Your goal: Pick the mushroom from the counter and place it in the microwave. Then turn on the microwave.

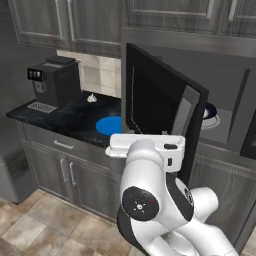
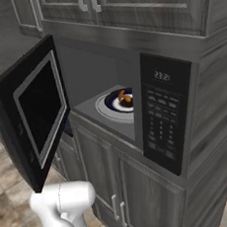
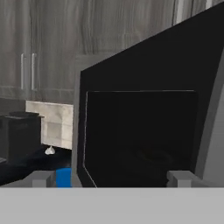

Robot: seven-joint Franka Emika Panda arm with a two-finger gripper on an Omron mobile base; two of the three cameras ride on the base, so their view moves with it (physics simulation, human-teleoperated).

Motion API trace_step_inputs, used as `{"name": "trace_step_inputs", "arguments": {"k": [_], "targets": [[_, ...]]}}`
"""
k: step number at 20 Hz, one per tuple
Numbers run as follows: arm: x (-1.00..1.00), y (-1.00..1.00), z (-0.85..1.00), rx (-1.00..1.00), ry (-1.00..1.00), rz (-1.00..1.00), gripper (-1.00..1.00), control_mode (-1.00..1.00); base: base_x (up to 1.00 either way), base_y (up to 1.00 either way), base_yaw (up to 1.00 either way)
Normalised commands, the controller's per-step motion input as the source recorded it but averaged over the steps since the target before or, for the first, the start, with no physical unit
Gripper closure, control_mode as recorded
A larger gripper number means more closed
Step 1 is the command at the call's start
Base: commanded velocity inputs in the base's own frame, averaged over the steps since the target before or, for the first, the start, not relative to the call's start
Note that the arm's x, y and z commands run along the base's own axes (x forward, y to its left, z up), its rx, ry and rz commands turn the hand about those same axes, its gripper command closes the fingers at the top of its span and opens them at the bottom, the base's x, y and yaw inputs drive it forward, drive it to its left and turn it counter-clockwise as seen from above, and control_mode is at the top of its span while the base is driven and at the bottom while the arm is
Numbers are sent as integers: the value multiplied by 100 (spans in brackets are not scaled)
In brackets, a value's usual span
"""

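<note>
Orange-brown and very small, the mushroom point(image 2: 125, 99) already sits on a blue-and-white plate point(image 2: 115, 105) on the floor of the microwave point(image 2: 129, 59), well back in the cavity; in the left base view only the plate's edge peeks past the door. So the placing looks done, and what seems to be left is shutting the door and pressing a button on the panel point(image 2: 164, 112) at the microwave's right side.

That door point(image 1: 160, 107) is the thing the next move turns on. It stands swung wide out to the left, hinged on its left edge, its dark glass facing into the room. The gripper point(image 3: 111, 177) faces the outer side of the door at close range, with the two finger tips point(image 3: 41, 178) spread as wide as they go and nothing between them. From the hand, the cavity and the mushroom lie beyond the door and off to the right; the free edge of the door would, I judge, have to be pushed round to the right to close it.

Further left along the black stone counter point(image 1: 65, 117) lie a blue disc point(image 1: 109, 125), a small whitish lump point(image 1: 92, 98) and a black coffee machine point(image 1: 55, 80).

Whether the fingers touch the door is hard to tell. The button labels are too small to read, and the mushroom's long axis cannot be made out.
</note>
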Motion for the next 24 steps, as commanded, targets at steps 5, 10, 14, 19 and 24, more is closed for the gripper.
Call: {"name": "trace_step_inputs", "arguments": {"k": [5,10,14,19,24], "targets": [[51,-56,-4,0,-1,0,-100,-100,0,0,0],[50,-53,-5,0,-2,0,-100,-100,0,0,0],[54,-52,-8,0,0,0,-100,-100,0,0,0],[58,-48,-10,-1,0,0,-100,-100,0,0,0],[60,-39,-10,-3,-1,0,-100,-100,0,0,0]]}}
